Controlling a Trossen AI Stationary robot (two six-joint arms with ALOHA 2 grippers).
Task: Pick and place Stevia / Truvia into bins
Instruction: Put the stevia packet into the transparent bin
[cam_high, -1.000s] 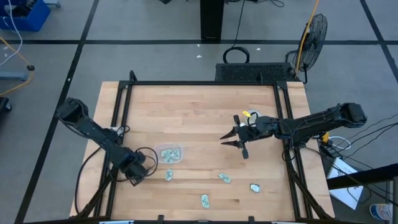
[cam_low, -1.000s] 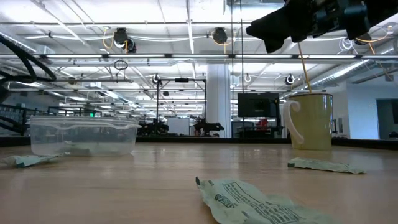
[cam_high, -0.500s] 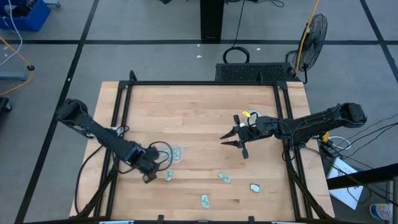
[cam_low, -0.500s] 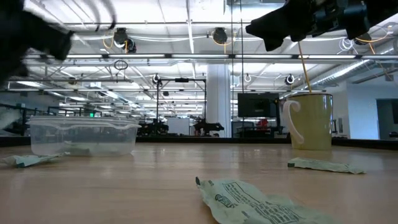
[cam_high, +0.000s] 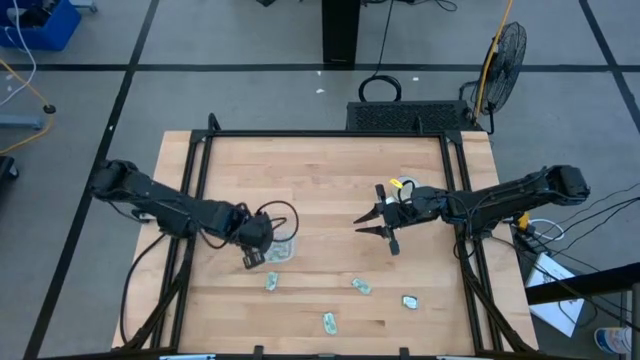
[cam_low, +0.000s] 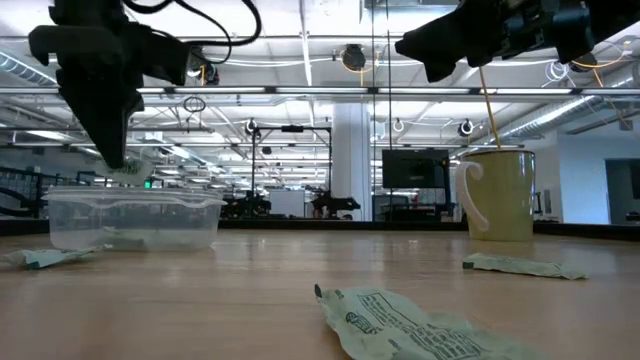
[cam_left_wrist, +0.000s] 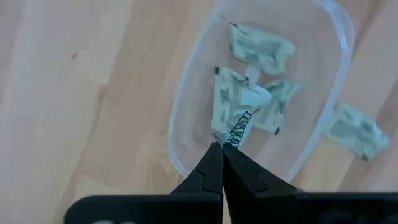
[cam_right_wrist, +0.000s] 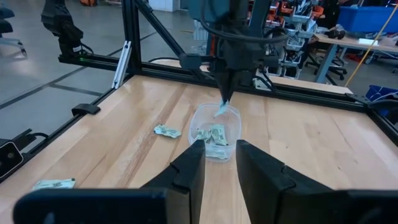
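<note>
The clear tub (cam_high: 278, 248) sits left of the table's middle with several pale green sachets (cam_left_wrist: 261, 50) inside; it also shows in the low view (cam_low: 132, 220). My left gripper (cam_high: 252, 258) hangs over the tub's near-left rim, shut on one sachet (cam_left_wrist: 235, 115). More sachets lie flat on the wood nearer the front edge (cam_high: 271, 283) (cam_high: 361, 287) (cam_high: 409, 301). My right gripper (cam_high: 385, 228) hovers open, high above the table's right half, and touches nothing. My left gripper pinches one end (cam_left_wrist: 225, 138) of a sachet between its two fingertips, coming from above and pointing down. The sachet hangs below the fingers (cam_low: 112, 140), clear of the table, with its free end (cam_right_wrist: 221, 112) just above the tub's rim.
A pale yellow mug (cam_low: 498, 195) with a stick in it stands on the table's right half, below the right arm. A sachet (cam_high: 329, 322) lies close to the front edge. Black frame rails (cam_high: 190, 180) run along the table's left, right and far sides.
My left gripper, shut on the sachet, has risen and swung from the table's near left toward the right and far side until it stands over the tub. The sachet has travelled with it, hanging below the fingers. The right arm has kept still.
</note>
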